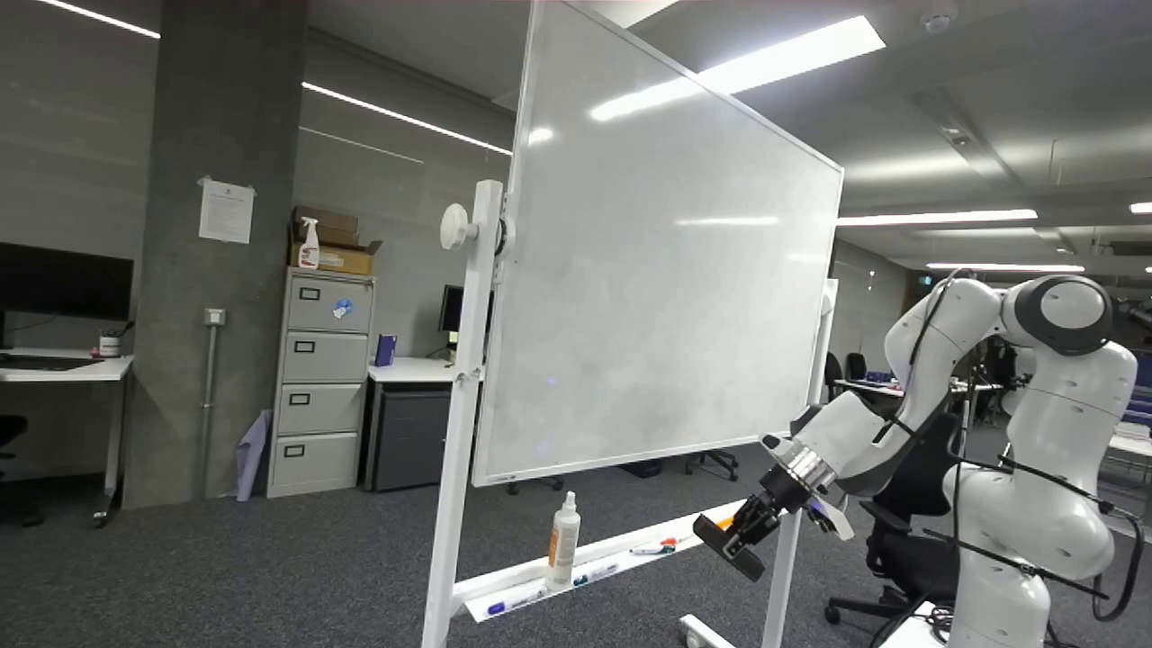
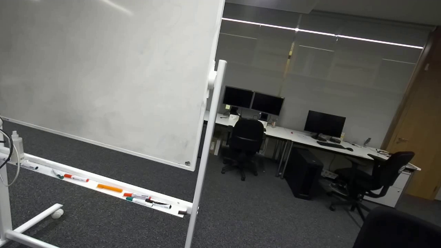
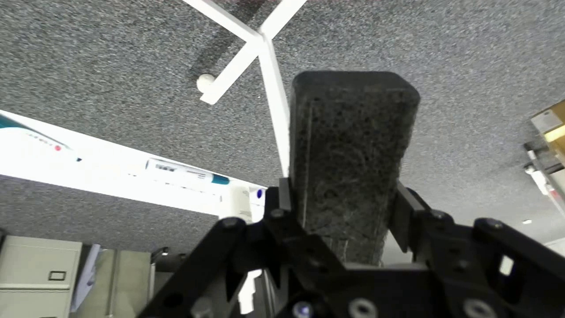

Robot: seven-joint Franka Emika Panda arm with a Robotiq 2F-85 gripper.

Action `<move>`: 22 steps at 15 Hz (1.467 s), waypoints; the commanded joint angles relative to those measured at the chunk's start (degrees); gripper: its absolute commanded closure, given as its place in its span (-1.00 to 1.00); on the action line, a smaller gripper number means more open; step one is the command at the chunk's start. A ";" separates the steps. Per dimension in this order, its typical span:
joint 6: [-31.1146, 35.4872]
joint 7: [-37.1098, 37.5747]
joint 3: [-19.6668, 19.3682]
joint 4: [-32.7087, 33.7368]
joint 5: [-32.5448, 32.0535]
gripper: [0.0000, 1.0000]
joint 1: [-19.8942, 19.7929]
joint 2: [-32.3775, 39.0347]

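My gripper [image 3: 342, 198] is shut on a dark, worn block that looks like a whiteboard eraser [image 3: 353, 141]. One finger pad presses on each long side, and the block sticks out well past the fingertips. In an exterior view the gripper [image 1: 738, 543] points down and to the left with the eraser [image 1: 746, 564], in front of the tray below the whiteboard [image 1: 666, 270]. The eraser appears apart from the board. Neither gripper nor eraser shows in the exterior view with the whiteboard [image 2: 103, 86] at its left.
The stand's tray [image 1: 621, 542] bears a spray bottle [image 1: 563, 549], several markers such as a red one [image 2: 76, 177], and an orange object [image 2: 109, 188]. White stand posts [image 1: 463, 396] flank the board. A black office chair [image 1: 913, 540] stands by the arm's base.
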 commanded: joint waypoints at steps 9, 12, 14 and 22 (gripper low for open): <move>-17.91 17.03 -1.05 0.41 -5.93 0.40 -10.38 -0.77; -18.88 21.60 -1.61 0.41 -8.79 0.40 -13.75 -1.07; -18.20 25.71 -2.10 0.45 -11.94 0.40 -16.65 -1.54; -17.88 29.96 -2.60 0.47 -15.64 -0.10 -20.55 -0.80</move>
